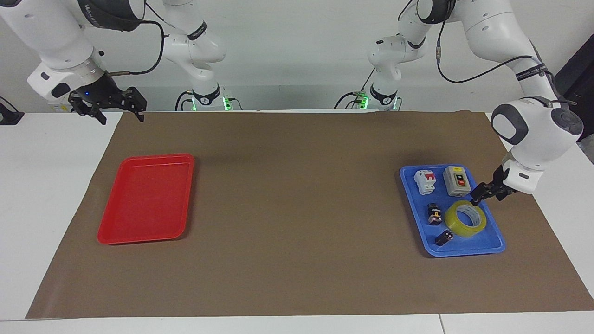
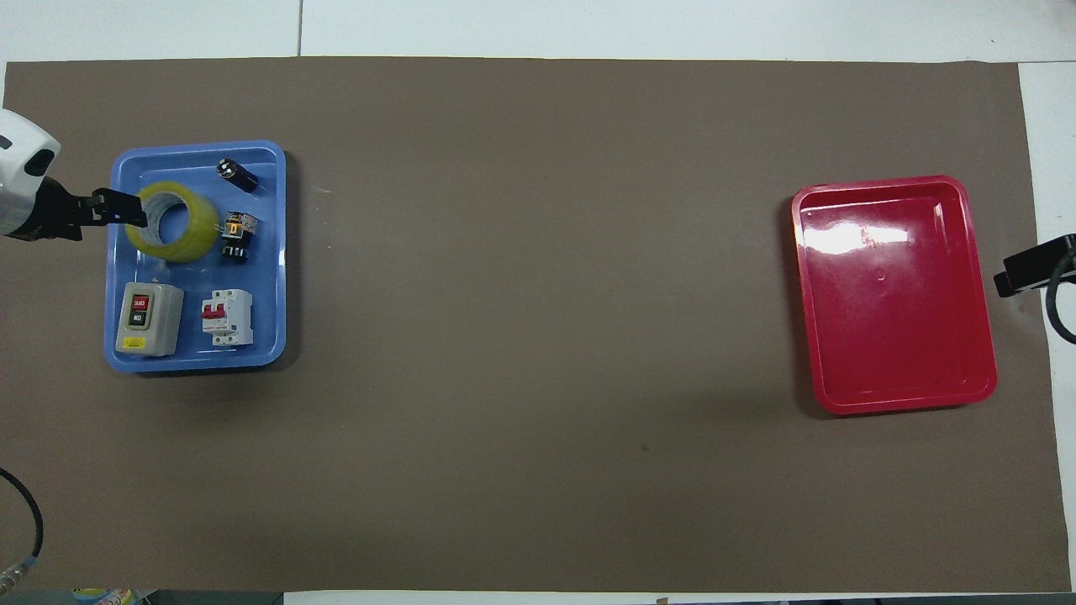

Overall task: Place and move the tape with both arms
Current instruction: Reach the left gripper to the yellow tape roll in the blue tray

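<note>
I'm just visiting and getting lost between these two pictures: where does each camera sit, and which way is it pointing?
Facing view: high across the table, looking back at the robots; both arms show in part, the left gripper low over the tape, the right gripper waiting, open, at the table's edge.
Overhead view: high above the table, looking steeply down; only the left gripper and part of the right gripper show.
Shared: the tape, the blue tray and the red tray, half a turn apart.
</note>
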`<action>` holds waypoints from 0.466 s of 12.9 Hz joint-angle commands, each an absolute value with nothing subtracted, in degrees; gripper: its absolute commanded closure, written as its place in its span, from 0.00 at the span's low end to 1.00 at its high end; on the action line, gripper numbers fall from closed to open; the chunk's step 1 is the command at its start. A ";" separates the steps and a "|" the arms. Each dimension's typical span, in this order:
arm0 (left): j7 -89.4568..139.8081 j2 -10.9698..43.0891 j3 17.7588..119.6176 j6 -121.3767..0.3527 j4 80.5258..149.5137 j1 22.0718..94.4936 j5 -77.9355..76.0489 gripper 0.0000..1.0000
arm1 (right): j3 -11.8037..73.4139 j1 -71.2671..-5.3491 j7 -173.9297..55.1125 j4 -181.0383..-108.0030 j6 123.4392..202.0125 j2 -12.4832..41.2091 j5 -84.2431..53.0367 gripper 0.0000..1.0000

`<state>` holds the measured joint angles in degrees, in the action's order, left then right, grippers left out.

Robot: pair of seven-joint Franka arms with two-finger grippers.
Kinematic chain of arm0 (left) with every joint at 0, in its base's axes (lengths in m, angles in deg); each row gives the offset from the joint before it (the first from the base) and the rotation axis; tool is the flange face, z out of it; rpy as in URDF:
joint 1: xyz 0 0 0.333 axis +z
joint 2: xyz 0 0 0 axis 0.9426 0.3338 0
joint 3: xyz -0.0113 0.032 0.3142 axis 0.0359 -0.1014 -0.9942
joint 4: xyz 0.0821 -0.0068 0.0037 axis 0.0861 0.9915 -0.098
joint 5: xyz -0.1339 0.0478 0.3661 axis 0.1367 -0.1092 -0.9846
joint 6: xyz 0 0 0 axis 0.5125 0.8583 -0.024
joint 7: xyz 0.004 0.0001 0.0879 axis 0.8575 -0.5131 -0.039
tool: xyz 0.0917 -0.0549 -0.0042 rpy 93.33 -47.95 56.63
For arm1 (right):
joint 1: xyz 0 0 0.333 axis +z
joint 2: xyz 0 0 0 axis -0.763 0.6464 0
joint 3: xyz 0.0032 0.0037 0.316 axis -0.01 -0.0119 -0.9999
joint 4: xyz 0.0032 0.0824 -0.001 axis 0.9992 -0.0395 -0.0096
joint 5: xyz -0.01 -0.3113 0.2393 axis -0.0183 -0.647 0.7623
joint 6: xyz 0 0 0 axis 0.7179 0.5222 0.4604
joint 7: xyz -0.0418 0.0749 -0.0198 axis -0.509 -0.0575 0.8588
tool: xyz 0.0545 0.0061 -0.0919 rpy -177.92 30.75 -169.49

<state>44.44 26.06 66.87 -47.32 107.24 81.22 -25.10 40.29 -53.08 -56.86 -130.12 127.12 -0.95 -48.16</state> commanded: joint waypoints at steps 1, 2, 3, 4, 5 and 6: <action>44.14 27.70 67.15 -50.53 108.21 81.40 -25.90 0.05 | 40.03 -53.51 -55.72 -131.03 128.01 -1.77 -47.69 0.00; 44.05 28.58 67.15 -51.06 108.21 81.40 -25.90 0.05 | 40.03 -53.51 -55.72 -131.03 128.01 -1.77 -47.69 0.00; 44.05 28.94 67.15 -51.93 108.30 81.40 -25.90 0.06 | 40.03 -53.51 -55.72 -131.03 128.01 -1.77 -47.69 0.00; 43.96 29.03 67.15 -52.90 108.82 81.40 -25.90 0.07 | 40.03 -53.51 -55.72 -131.03 128.01 -1.77 -47.69 0.00; 43.96 29.03 67.15 -54.21 109.96 81.31 -25.90 0.13 | 40.03 -53.51 -55.72 -131.03 128.01 -1.77 -47.69 0.00; 43.96 29.03 67.15 -55.71 111.02 81.31 -25.90 0.16 | 40.03 -53.51 -55.72 -131.03 128.01 -1.77 -47.69 0.00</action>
